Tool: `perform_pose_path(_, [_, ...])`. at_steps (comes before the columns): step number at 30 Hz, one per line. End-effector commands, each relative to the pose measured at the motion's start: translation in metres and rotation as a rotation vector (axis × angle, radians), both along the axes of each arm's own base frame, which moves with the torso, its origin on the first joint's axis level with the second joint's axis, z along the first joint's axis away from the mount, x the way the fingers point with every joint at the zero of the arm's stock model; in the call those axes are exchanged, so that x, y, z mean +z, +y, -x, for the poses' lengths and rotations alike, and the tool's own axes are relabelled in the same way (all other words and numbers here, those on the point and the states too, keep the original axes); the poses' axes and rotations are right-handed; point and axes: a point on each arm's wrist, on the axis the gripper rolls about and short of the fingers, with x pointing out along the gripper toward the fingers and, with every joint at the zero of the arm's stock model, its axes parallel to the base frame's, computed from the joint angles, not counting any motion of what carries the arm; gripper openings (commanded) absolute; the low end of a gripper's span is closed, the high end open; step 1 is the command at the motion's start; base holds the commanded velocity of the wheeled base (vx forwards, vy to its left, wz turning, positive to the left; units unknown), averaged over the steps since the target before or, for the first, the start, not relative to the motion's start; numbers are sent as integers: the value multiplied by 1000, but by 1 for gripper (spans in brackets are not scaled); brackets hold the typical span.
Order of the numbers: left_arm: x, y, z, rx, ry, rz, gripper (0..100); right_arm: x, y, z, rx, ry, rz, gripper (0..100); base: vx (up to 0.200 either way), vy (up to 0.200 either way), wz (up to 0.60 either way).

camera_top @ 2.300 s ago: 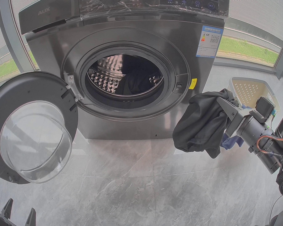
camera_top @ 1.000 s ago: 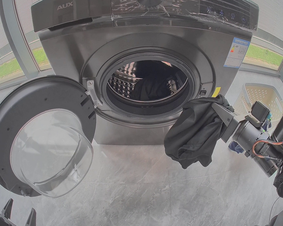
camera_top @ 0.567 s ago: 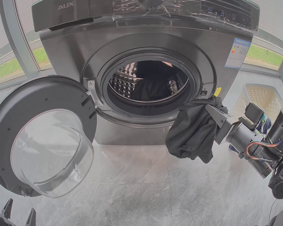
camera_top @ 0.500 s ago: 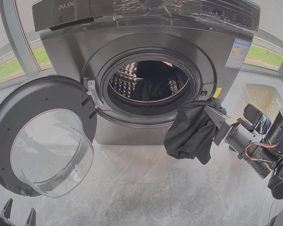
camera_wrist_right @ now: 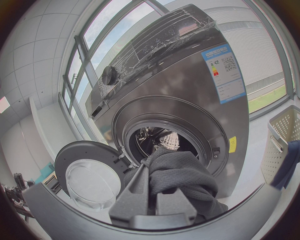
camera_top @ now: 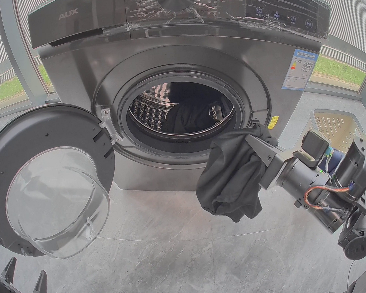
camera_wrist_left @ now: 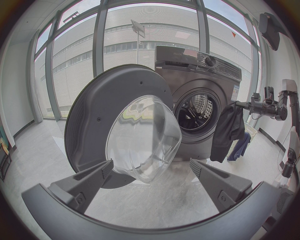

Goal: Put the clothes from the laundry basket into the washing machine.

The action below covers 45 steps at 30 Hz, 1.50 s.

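Right pincer (camera_top: 250, 139), head view: clamped on dark garment (camera_top: 227, 171), which hangs at the lower right rim of the washing machine (camera_top: 179, 53) opening; door (camera_top: 43, 138) swung open.
Left wrist view: left pincer (camera_wrist_left: 150, 162) fingers spread.
Right wrist view: laundry basket (camera_wrist_right: 278, 147) stands beside the machine, blue cloth (camera_wrist_right: 289, 162) draped over its rim.

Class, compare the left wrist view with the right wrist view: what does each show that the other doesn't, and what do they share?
Left wrist view: the open left gripper and the dark garment hanging at full length. Right wrist view: the yellow sticker beside the drum opening and the garment's mesh weave. Both: the washing machine, its open door, the right gripper shut on the garment, blue cloth draped over the laundry basket.
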Motion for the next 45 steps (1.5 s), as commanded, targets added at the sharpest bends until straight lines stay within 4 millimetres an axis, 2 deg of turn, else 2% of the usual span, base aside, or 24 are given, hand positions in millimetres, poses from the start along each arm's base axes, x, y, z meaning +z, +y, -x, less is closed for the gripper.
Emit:
perform_pose_path(1, [-5,0,0,-2,4,-23,100,1,22,-13,33,-9,-5,0,0,0,0])
perform_pose_path(9, [-4,-1,0,-22,-10,-32,100,-1,44,-34,31,-24,-23,0,0,0,0])
perform_pose_path(11, [10,-1,3,-32,-100,-12,100,1,47,-36,31,-29,-28,0,0,0,0])
perform_pose_path(13, [43,-2,12,-64,-250,-2,100,3,49,-38,32,-34,-33,0,0,0,0])
perform_pose_path(14, [49,-3,12,-122,-238,-6,100,5,50,-40,34,-39,-37,0,0,0,0])
perform_pose_path(16, [50,-5,6,-231,-144,-6,100,5,52,-42,34,-44,-43,0,0,0,0])
perform_pose_path(17, [50,-5,6,-231,-144,-6,100,5,53,-42,35,-47,-45,0,0,0,0])
perform_pose_path(20, [46,-9,-15,-371,44,10,100,10,53,-43,35,-64,-63,0,0,0,0])
perform_pose_path(22, [48,-9,-21,-402,75,7,100,10,54,-43,46,-64,-60,0,0,0,0])
perform_pose_path(26, [56,-11,-53,-527,164,-27,100,15,54,-43,86,-84,-64,0,0,0,0])
perform_pose_path(34, [64,-23,-100,-706,233,-37,100,25,57,-50,69,-108,-88,0,0,0,0])
perform_pose_path(38, [63,-37,-126,-761,277,-45,100,15,62,-59,54,-89,-74,0,0,0,0])
perform_pose_path(43, [61,-58,-158,-818,306,-47,100,14,63,-59,53,-84,-71,0,0,0,0])
perform_pose_path(44, [60,-63,-170,-806,313,-51,100,13,63,-58,55,-83,-70,0,0,0,0])
perform_pose_path(45, [60,-64,-171,-803,313,-52,100,13,63,-58,55,-83,-70,0,0,0,0])
